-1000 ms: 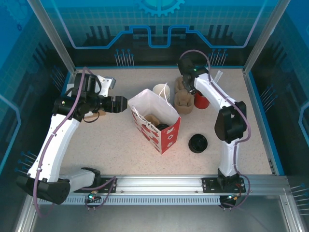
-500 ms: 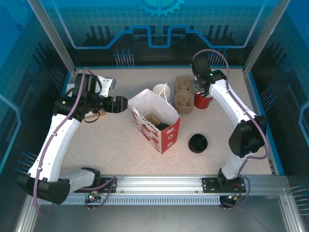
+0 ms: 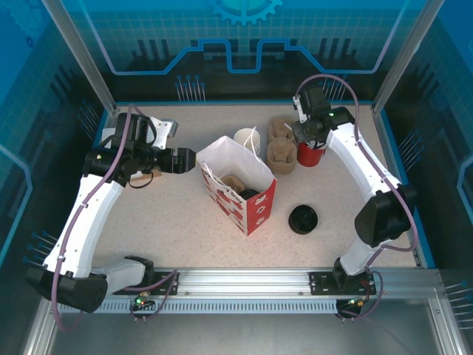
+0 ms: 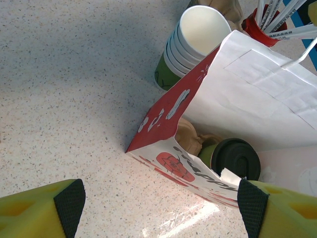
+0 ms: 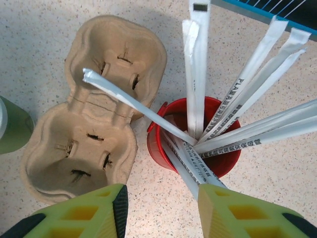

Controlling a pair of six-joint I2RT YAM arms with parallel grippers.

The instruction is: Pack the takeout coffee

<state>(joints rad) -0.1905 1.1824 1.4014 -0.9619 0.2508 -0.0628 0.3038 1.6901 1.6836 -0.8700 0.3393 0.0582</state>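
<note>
Right wrist: right tool (image 5: 161, 204) open above red straw cup (image 5: 225, 166), carrier (image 5: 94, 124) beside; left tool (image 4: 161, 206) open

We see only the black lid and a sliver of green wall of the coffee cup (image 4: 237, 157). The paper bag (image 4: 257, 94) hides the rest of it, along with most of the cardboard carrier (image 4: 190, 140) beside it. The red cup's straws are cut off by the top edge. From the right wrist, the straws (image 5: 198, 74) run off the top and right edges, and a green cup (image 5: 12, 129) is clipped at the left.
</note>
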